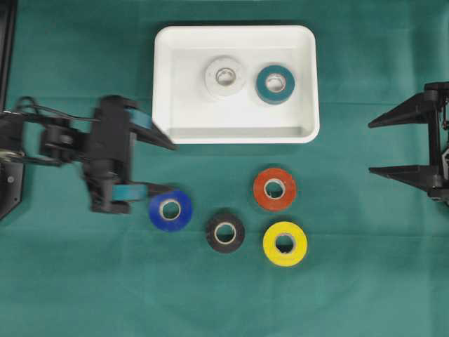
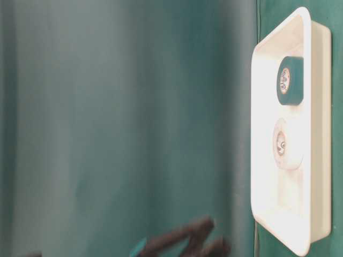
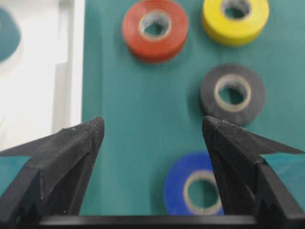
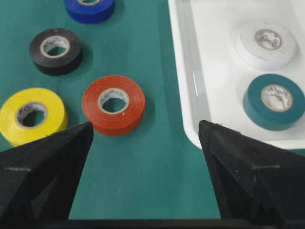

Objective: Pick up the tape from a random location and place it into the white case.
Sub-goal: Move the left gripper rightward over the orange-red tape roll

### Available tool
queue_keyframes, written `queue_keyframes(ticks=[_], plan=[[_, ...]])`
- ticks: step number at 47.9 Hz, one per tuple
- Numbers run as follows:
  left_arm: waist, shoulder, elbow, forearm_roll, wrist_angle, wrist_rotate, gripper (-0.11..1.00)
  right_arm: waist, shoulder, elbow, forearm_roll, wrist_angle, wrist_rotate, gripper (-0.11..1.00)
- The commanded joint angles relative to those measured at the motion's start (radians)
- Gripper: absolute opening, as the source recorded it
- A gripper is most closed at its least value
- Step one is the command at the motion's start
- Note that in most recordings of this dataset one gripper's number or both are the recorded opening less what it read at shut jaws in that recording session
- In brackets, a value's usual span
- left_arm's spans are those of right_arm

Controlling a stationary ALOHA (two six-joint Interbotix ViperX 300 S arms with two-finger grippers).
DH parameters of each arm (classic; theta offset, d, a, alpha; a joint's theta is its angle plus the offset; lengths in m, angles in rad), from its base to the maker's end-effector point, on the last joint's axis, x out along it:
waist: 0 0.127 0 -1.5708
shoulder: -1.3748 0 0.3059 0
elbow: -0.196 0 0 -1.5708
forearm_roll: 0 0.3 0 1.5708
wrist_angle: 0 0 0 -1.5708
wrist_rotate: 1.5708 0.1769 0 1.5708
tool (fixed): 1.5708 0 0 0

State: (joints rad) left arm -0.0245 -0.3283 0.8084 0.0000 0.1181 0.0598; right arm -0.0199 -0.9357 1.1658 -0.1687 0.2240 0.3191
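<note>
White case (image 1: 236,130) at the table's far middle, holding two tape rolls lying flat: white (image 1: 225,76) and teal (image 1: 275,84). Only the table-level view shows its rim in profile; the overhead and wrist views show all four loose rolls: blue (image 1: 170,210), black (image 1: 225,232), red (image 1: 274,189), yellow (image 1: 285,243). Left gripper (image 1: 166,167) extended beside the blue roll, jaws wide, empty. Right gripper (image 1: 370,147) retracted at the edge, jaws wide, empty.
</note>
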Motion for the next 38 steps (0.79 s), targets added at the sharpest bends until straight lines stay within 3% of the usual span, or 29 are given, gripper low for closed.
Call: queue_keyframes(ticks=[1, 19, 38], plan=[[-0.014, 0.044, -0.086, -0.002, -0.009, 0.000, 0.80, 0.003, 0.006, -0.025, -0.005, -0.011, -0.002, 0.86], [-0.031, 0.249, -0.356, -0.002, -0.002, 0.005, 0.80, 0.002, 0.008, -0.025, -0.006, -0.011, -0.005, 0.86], [-0.038, 0.382, -0.532, 0.000, -0.002, 0.005, 0.80, 0.002, 0.006, -0.026, -0.011, -0.012, -0.009, 0.86]])
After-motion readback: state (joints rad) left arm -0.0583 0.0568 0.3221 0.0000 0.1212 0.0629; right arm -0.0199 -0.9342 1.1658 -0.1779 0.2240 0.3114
